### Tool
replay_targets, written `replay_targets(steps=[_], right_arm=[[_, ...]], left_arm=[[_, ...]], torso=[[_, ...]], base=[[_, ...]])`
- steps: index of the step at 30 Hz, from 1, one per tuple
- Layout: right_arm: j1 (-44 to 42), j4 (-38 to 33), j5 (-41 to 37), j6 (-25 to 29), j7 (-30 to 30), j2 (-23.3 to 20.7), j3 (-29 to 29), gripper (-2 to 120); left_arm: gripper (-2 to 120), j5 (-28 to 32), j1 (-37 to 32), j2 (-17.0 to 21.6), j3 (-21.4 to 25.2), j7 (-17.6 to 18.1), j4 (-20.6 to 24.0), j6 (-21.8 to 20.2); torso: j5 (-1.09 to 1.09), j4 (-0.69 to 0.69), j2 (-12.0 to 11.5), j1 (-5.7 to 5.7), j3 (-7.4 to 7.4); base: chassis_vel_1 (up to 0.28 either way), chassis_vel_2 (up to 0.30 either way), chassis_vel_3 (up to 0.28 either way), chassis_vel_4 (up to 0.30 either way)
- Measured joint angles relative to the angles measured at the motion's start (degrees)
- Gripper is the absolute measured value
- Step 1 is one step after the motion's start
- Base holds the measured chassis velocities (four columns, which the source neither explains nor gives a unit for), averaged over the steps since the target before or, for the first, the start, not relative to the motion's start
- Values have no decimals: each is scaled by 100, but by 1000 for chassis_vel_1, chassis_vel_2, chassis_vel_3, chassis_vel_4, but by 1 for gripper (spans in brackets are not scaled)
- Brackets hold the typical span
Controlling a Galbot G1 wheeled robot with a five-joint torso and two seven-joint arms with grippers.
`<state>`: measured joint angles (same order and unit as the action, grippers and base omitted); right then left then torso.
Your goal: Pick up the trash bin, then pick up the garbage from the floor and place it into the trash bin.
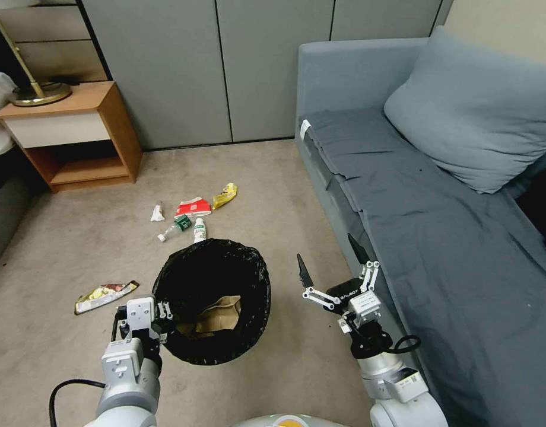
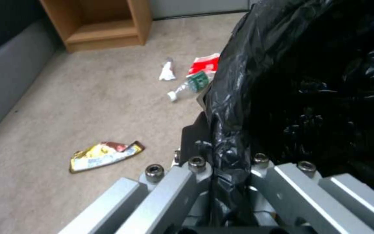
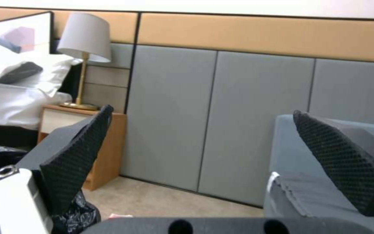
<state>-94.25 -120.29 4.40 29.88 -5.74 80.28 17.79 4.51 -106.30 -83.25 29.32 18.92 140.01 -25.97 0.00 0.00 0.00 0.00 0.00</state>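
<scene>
Left gripper (image 1: 165, 320) nearest, jaws pinched on the liner-wrapped rim of the trash bin (image 1: 210, 299) at its left side; the left wrist view shows the black bag (image 2: 308, 97) clamped between the metal links. Bin is held just in front of the robot above the carpet (image 1: 77, 255), mouth up, a crumpled tan paper bag (image 1: 218, 313) already inside. Right gripper (image 1: 335, 264) hovers just right of the bin, beside the sofa (image 1: 451, 249), jaws spread wide and empty. Left of the bin a flattened yellow wrapper (image 1: 105, 295) lies on the floor. Just beyond the bin's far rim is a white bottle (image 1: 199, 229), then the clear green-labelled bottle (image 1: 173, 229), a white tissue wad (image 1: 157, 212), a red-white packet (image 1: 193, 208) and a yellow snack wrapper (image 1: 224, 196) — all close together. Farthest off stands a wooden nightstand (image 1: 77, 136) with a lamp base (image 1: 40, 93). Risks: the one-sided pinch on slippery liner could slip or let the bin tilt and spill the bag; the held bin is close to the nearest bottle, so a reach there could bump the rim; clustered litter may get nudged apart — thin wrappers flat on carpet look hard to pinch.
</scene>
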Motion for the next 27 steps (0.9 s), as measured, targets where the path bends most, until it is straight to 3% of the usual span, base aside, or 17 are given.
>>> replay_targets(steps=[27], right_arm=[[-8, 6, 38, -26, -17, -18, -1, 100]], left_arm=[[1, -3, -2, -2, -10, -6, 17, -18]], torso=[[0, 0, 0, 0, 1]], base=[[38, 36, 40, 36]])
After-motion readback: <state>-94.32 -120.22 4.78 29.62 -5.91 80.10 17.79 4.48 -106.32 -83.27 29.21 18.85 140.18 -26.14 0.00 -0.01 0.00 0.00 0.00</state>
